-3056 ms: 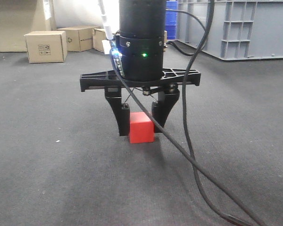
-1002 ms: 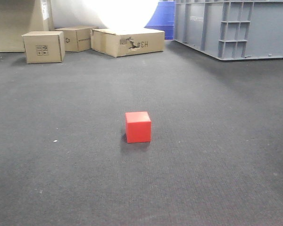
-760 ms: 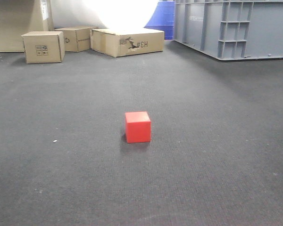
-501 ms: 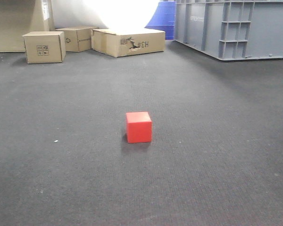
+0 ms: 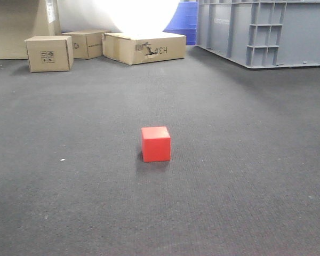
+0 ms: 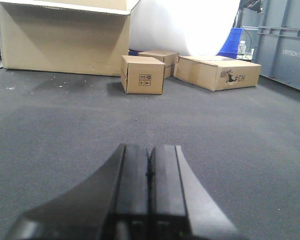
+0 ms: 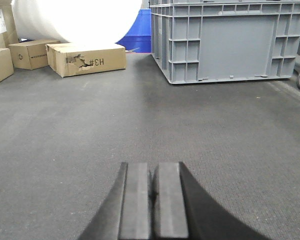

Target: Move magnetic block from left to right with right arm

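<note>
The magnetic block (image 5: 156, 144), a small bright-red cube, rests alone on the dark grey carpet in the middle of the front view, with no arm near it. That view shows neither arm. In the left wrist view my left gripper (image 6: 149, 165) is shut, its two black fingers pressed together with nothing between them. In the right wrist view the right arm's gripper (image 7: 153, 172) is also shut and empty, raised well above bare carpet. The block appears in neither wrist view.
Brown cardboard boxes (image 5: 49, 52) (image 5: 144, 47) line the far back left. A large grey plastic crate (image 5: 264, 32) stands at the back right, with a blue bin (image 5: 181, 21) beside it. A big carton (image 6: 65, 37) stands at the back left of the left wrist view.
About three seconds ago the right arm stood over the block with its fingers astride it. It has since left the front view, and the block stays in the same spot.
</note>
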`<action>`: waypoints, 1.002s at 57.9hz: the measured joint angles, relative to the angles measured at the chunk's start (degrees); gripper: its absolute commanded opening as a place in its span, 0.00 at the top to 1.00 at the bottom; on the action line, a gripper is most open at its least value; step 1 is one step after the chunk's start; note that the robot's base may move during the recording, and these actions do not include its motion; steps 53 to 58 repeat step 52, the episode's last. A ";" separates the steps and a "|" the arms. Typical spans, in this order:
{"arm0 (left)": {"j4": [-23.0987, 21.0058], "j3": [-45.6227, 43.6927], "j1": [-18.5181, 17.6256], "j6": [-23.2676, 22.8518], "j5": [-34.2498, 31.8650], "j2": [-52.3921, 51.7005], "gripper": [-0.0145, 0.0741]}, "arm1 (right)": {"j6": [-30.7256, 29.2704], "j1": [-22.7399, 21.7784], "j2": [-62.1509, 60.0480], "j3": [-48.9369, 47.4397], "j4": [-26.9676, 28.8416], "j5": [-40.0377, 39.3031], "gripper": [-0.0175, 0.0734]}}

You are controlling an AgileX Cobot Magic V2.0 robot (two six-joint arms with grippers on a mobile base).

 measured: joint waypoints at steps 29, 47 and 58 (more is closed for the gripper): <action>0.00 0.00 0.00 0.00 0.00 0.00 0.98 | 0.00 0.00 0.00 0.09 -0.10 0.00 0.78; 0.00 0.00 0.00 0.00 0.00 0.00 0.98 | 0.00 0.00 0.00 0.09 -0.10 0.00 0.78; 0.00 0.00 0.00 0.00 0.00 0.00 0.98 | 0.00 0.00 0.00 0.09 -0.10 0.00 0.78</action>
